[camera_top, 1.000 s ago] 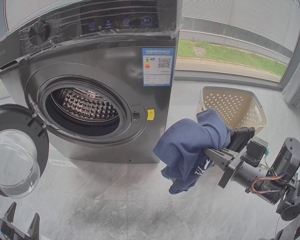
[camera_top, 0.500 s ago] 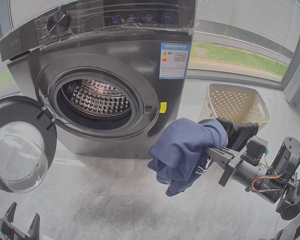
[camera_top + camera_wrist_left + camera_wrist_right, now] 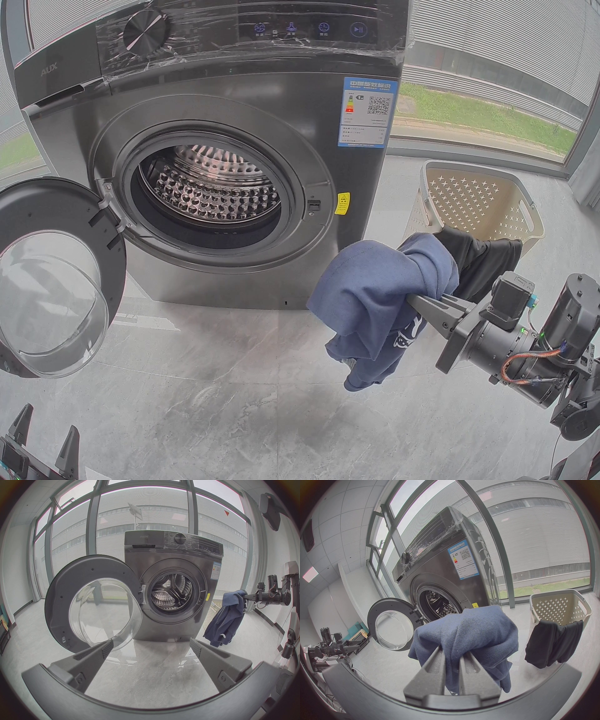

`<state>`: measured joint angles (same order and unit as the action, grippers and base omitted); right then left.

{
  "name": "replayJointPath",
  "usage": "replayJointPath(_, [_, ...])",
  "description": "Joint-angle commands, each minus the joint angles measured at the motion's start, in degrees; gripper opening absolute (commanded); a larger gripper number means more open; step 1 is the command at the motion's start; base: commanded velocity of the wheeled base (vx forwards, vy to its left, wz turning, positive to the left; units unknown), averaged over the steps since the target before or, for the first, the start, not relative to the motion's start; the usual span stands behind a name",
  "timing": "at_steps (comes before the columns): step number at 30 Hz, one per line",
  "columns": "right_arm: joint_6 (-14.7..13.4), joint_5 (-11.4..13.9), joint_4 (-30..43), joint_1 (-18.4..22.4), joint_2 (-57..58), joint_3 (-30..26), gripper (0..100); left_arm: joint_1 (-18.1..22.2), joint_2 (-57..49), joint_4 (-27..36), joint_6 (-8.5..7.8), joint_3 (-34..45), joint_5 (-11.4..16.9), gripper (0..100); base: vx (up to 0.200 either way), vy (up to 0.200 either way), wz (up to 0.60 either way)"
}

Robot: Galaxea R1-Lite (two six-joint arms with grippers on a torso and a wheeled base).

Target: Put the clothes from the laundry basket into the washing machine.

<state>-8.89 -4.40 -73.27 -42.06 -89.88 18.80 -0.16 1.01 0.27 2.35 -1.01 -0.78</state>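
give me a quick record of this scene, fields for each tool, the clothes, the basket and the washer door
right tool: shut on the blue garment, held above the floor beside the laundry basket
left tool: open, holding nothing
black garment: draped over the laundry basket rim
washing machine door: open
drum: no clothes visible inside

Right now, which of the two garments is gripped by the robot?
The blue garment, clamped in the right gripper; the black garment hangs over the rim of the laundry basket.
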Motion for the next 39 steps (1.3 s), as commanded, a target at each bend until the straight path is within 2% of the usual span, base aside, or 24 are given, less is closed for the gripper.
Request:
replayJointPath(1, [0.0,0.0,0.0,0.0,-0.1,0.0,0,0.0,-0.6,0.0,0.02,0.7,0.0,100,0.000,0.200,0.00])
replayJointPath(8, [0.0,0.0,0.0,0.0,-0.1,-0.1,0,0.0,-0.6,0.0,0.02,0.7,0.0,100,0.000,0.200,0.00])
replayJointPath(20, [0.0,0.0,0.0,0.0,-0.1,-0.2,0,0.0,-0.6,0.0,0.11,0.7,0.0,100,0.000,0.000,0.00])
replayJointPath(26, [0.0,0.0,0.0,0.0,-0.1,-0.2,0,-0.1,-0.6,0.0,0.11,0.7,0.0,100,0.200,0.000,0.00])
replayJointPath(32, [0.0,0.0,0.0,0.0,-0.1,-0.2,0,0.0,-0.6,0.0,0.11,0.7,0.1,100,0.000,0.000,0.00])
replayJointPath(39, [0.0,0.0,0.0,0.0,-0.1,-0.3,0,0.0,-0.6,0.0,0.11,0.7,0.0,100,0.000,0.200,0.00])
